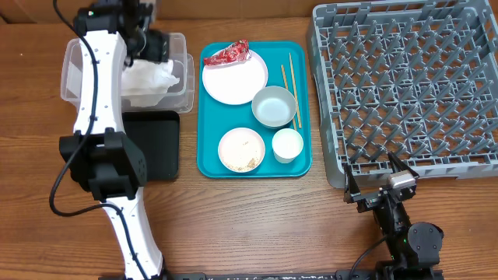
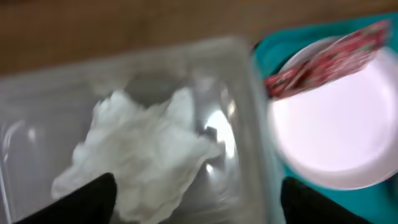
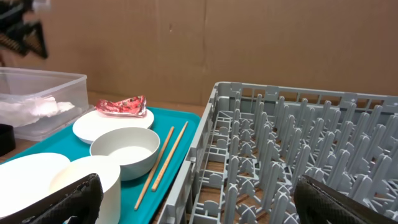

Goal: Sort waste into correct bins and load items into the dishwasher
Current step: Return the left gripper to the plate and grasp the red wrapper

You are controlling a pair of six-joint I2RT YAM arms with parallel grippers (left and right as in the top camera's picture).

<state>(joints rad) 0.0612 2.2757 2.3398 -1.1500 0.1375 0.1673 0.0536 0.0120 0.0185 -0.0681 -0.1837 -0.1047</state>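
Observation:
A crumpled white napkin (image 2: 143, 149) lies inside the clear tub (image 2: 37, 87). My left gripper (image 2: 199, 205) hovers just above it, open, with nothing between its fingers (image 2: 87, 202). From overhead the left gripper (image 1: 159, 48) is over the tub's back right corner. The red wrapper (image 1: 227, 54) rests on a white plate (image 1: 235, 78) on the teal tray. A bowl (image 1: 274, 106), cup (image 1: 287, 145), chopsticks (image 1: 289, 78) and a small plate with rice (image 1: 241, 149) share that tray. My right gripper (image 1: 372, 173) stands open at the near edge of the grey dish rack (image 1: 405, 85).
The black tray (image 1: 156, 144) sits in front of the tub, partly under my left arm. The teal tray (image 1: 210, 163) lies between the bins and the rack. Bare wooden table runs along the front edge.

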